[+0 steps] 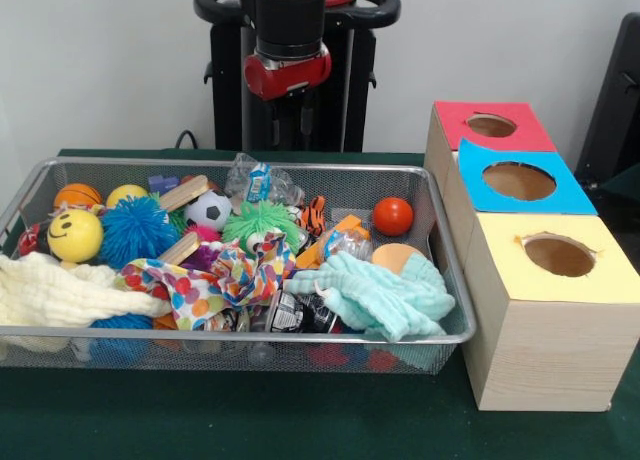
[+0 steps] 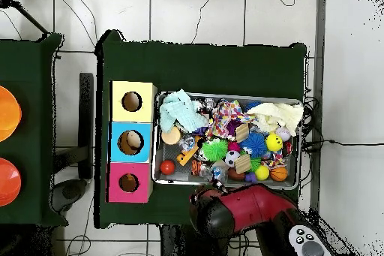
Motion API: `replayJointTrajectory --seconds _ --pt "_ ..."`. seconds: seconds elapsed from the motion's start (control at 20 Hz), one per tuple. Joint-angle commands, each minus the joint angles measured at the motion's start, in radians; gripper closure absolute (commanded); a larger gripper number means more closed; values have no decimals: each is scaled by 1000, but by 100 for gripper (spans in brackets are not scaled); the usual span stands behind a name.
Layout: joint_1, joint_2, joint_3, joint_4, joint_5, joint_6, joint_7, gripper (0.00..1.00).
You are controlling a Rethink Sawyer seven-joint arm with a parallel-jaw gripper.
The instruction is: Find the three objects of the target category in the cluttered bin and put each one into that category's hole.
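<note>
The arm (image 1: 290, 50) hangs behind the bin (image 1: 455, 310), above its far rim; its jaws are open and empty. The bin sits on the green surface (image 1: 250, 420), crammed with balls, cloths and wrappers. From the front, a red ball (image 1: 393, 216) lies near the boxes. In both views you look into the holes: yellow box (image 2: 132, 101), blue box (image 2: 130, 142), pink box (image 2: 128, 182).

bin (image 1: 455, 332): 1 | hole boxes (image 1: 548, 330): 3 | cloths (image 1: 385, 295): 3 | wooden blocks (image 1: 183, 193): 2
</note>
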Motion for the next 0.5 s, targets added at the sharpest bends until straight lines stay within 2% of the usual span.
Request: replayJointTrajectory --seconds 0.05,0.2,0.5 --pt "-22 25 42 1 -68 -50 20 0" --pt "-22 31 33 3 -84 -62 25 0" --pt "-73 35 46 27 -119 -78 -2 0"
